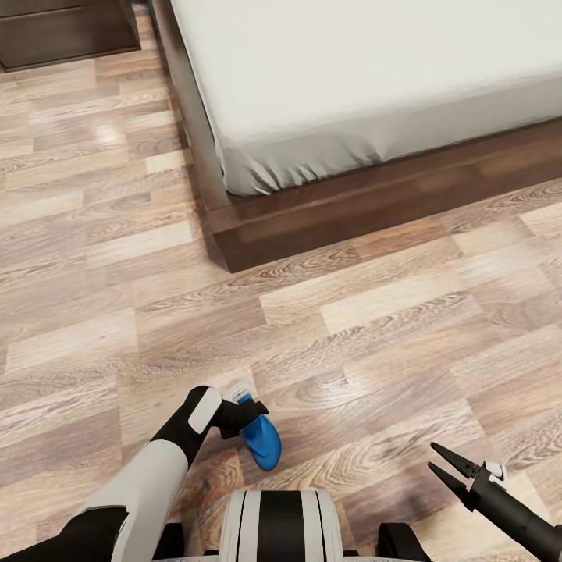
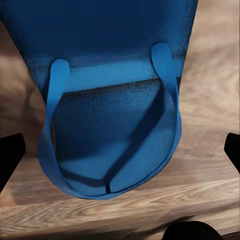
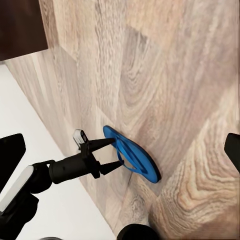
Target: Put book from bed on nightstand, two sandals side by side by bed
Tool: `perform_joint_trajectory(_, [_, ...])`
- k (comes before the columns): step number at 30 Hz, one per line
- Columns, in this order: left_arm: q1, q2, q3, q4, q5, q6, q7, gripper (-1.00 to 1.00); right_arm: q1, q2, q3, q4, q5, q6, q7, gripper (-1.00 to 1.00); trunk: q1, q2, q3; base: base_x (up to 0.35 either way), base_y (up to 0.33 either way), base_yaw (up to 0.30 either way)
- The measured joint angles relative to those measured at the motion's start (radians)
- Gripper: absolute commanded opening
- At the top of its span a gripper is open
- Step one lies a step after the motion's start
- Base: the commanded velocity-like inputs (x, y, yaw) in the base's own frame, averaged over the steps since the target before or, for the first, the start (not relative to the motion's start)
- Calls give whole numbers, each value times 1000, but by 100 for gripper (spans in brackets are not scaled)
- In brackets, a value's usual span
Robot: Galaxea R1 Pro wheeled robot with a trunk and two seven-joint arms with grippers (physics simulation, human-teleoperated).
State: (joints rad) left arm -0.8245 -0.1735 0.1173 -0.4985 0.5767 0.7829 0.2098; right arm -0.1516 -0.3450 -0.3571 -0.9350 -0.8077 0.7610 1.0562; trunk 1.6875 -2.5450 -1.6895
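One bright blue sandal [image 1: 263,439] lies flat on the wood floor just in front of my base, well short of the bed's corner. My left gripper [image 1: 248,412] is low over it and open, its fingers [image 3: 106,145] spread at the sandal's [image 3: 132,156] near end. Close up, the sandal's strap [image 2: 107,187] and sole lie between the two finger pads [image 2: 10,157]. My right gripper [image 1: 439,462] hangs open and empty to the right. The bed [image 1: 328,203] has a grey mattress on a dark brown frame. The book is out of view.
A low dark-brown wooden unit [image 1: 62,31] stands at the far left beside the bed; I cannot tell whether it is a nightstand. Plank floor [image 1: 375,328] stretches between me and the bed frame, and along the bed's left side.
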Motion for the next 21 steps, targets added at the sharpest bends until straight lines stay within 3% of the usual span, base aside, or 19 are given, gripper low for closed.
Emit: perform_joint_trajectory(21, [0,0,0,0,0,0,2,100,0,0,0,-1,0,0,0,100,0,0,-4,0,0,0])
